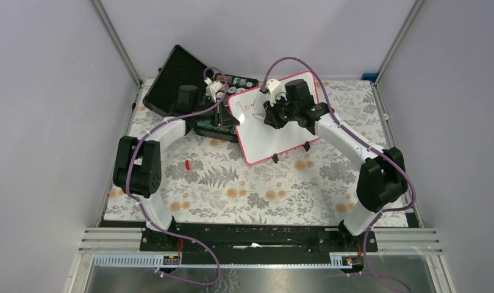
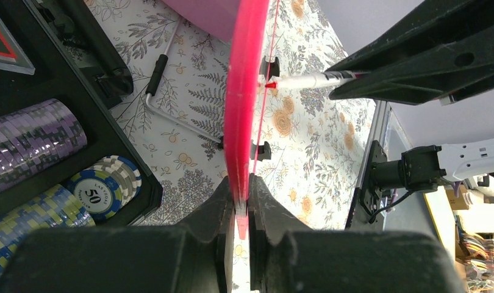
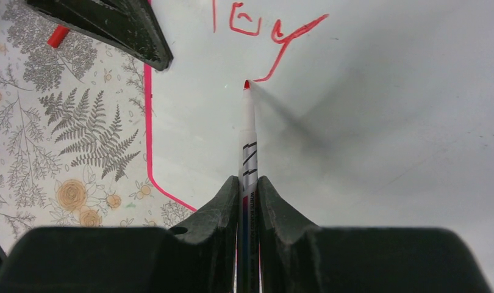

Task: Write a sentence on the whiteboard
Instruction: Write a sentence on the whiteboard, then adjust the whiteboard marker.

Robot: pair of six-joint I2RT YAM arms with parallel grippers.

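Observation:
The whiteboard [image 1: 281, 131], white with a pink-red rim, stands tilted at the back middle of the table. My left gripper [image 2: 241, 201] is shut on its left rim [image 2: 243, 91] and holds it edge-on. My right gripper [image 3: 249, 189] is shut on a white marker [image 3: 249, 140] with a red tip; the tip is at the board face [image 3: 385, 122], just below the red strokes of the sentence [image 3: 275, 30]. The strokes also show in the top view [image 1: 250, 108], left of my right gripper [image 1: 274, 116].
An open black foam-lined case [image 1: 177, 79] lies behind the left arm, with stacks of poker chips [image 2: 104, 189] inside. A red marker cap [image 1: 187, 165] lies on the floral cloth. The board's wire stand [image 2: 171, 119] rests on the cloth.

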